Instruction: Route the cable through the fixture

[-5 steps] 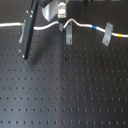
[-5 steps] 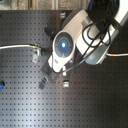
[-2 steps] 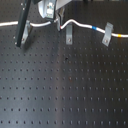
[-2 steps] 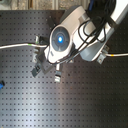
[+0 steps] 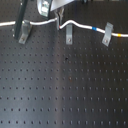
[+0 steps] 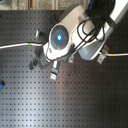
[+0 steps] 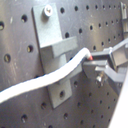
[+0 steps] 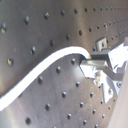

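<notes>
Pinching the white cable (image 7: 45,82) between my fingers (image 7: 102,67), my gripper (image 5: 56,17) holds it just beside a grey clip bracket (image 7: 52,50), with the cord passing under the bracket's arm in the first wrist view. In the first exterior view the cable runs from nine o'clock to three o'clock across the black perforated board (image 5: 65,90), past three upright clips, with a blue band (image 5: 96,28) and a yellow band (image 5: 120,35) toward three o'clock.

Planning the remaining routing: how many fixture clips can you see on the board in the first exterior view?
3, in a row along the cable: one clip toward the first exterior view's left, one mid-row below the gripper, one toward its right. More may be hidden behind the arm.
</notes>
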You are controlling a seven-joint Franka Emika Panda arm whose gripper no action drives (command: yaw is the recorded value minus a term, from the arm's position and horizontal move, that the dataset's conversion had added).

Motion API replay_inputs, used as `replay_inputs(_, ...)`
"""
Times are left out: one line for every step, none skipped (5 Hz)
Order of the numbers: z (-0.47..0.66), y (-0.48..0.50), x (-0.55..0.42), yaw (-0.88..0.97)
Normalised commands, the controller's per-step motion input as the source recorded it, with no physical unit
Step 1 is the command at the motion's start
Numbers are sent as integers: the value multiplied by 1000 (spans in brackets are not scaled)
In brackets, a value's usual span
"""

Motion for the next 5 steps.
replay_inputs(0, 0, 0, 20)
replay_inputs(-1, 14, 34, 0)
replay_inputs(155, 83, 265, -200)
replay_inputs(0, -122, 11, -223)
replay_inputs(0, -147, -2, 0)
